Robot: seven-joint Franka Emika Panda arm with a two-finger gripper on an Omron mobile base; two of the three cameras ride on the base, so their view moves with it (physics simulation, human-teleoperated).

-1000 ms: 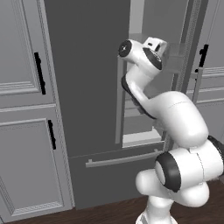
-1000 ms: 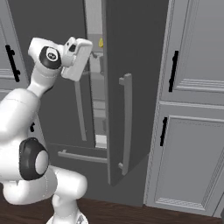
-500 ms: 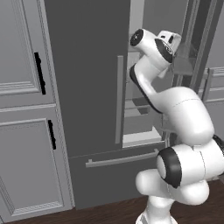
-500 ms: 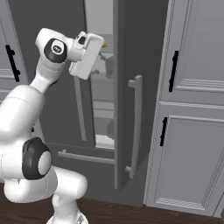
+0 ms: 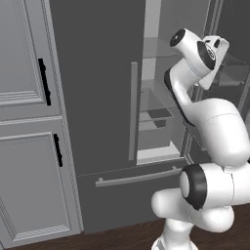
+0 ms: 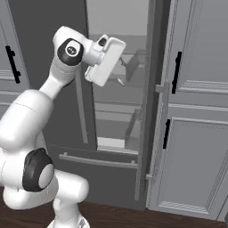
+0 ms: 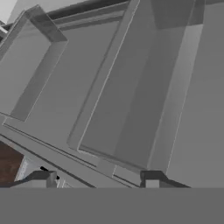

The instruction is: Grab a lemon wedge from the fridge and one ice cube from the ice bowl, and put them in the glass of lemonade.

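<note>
- Left base view: the fridge (image 5: 97, 97) stands with its left door shut and its right side swung wide, so the glass shelves (image 5: 161, 90) and a pale drawer at the bottom of the opening are exposed. A long silver handle (image 5: 133, 111) runs down the shut door, and a horizontal one crosses the lower drawer. The white arm rises from the lower right corner and bends up to the hand, which sits at the height of the upper shelves, in front of the opening's right edge. From here the hand's body covers the fingers, so the jaws cannot be read. Light grey cabinets (image 5: 24, 122) with black handles fill the left edge.
- Right base view: the arm climbs from the lower left and the hand points into the open fridge at upper-shelf level. The gripper (image 6: 120, 75) shows as dark fingers against the grey interior; they seem parted with nothing between them, though they are small and dim. The opened door (image 6: 149, 102) stands edge-on right of the opening, with grey cabinets beyond it.
- Hand view: the two dark fingertips (image 7: 43, 178) rise at the bottom edge, standing well apart, with nothing clamped and nothing touching them. Ahead lie tilted grey shelf panels and door bins of the fridge interior. A patch of dark wooden floor (image 7: 8, 164) shows at the left edge.
- I cannot pick out a lemon wedge on any shelf in these views.
</note>
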